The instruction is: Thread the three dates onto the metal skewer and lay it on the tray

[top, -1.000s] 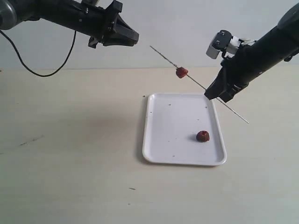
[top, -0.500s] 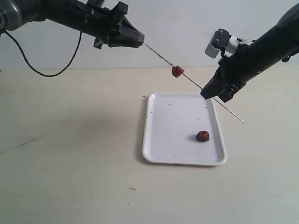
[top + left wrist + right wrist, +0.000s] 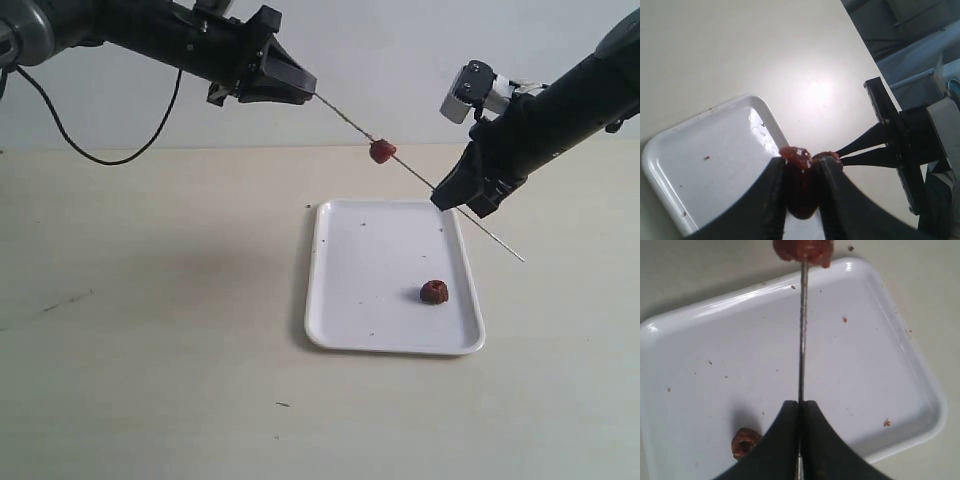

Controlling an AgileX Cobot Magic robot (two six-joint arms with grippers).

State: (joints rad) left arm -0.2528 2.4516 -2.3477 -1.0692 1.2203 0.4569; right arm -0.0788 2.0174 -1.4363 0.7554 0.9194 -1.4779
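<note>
The metal skewer (image 3: 420, 178) (image 3: 802, 330) hung in the air over the far part of the tray (image 3: 370, 260) (image 3: 865, 365), slanting down from upper left to lower right in the exterior view. Its lower end stuck out past the tray's right rim. One threaded date (image 3: 382, 151) (image 3: 802, 249) sat on the rod, roughly midway between the two grippers and touching neither.

The right gripper (image 3: 447, 200) (image 3: 800, 405) held the skewer below that fruit. Its fingers were pressed together on the thin rod, and a length of metal ran out behind them.

The skewer's upper end met the tip of the left gripper (image 3: 308, 90) (image 3: 801, 170). That gripper's fingers pinched a second date (image 3: 800, 192) between them, the wrinkled red-brown fruit filling the narrow gap. Whether the rod's point had entered this fruit could not be told from any view.

A third date (image 3: 433, 292) (image 3: 744, 442) lay loose on the tray, in its near right part and well apart from the rim. The white tray, dotted with a few dark specks, rested flat on a pale table (image 3: 150, 300). Both dark arms reached in from the upper corners of the exterior view, and a black cable (image 3: 100, 158) drooped below the left arm.
</note>
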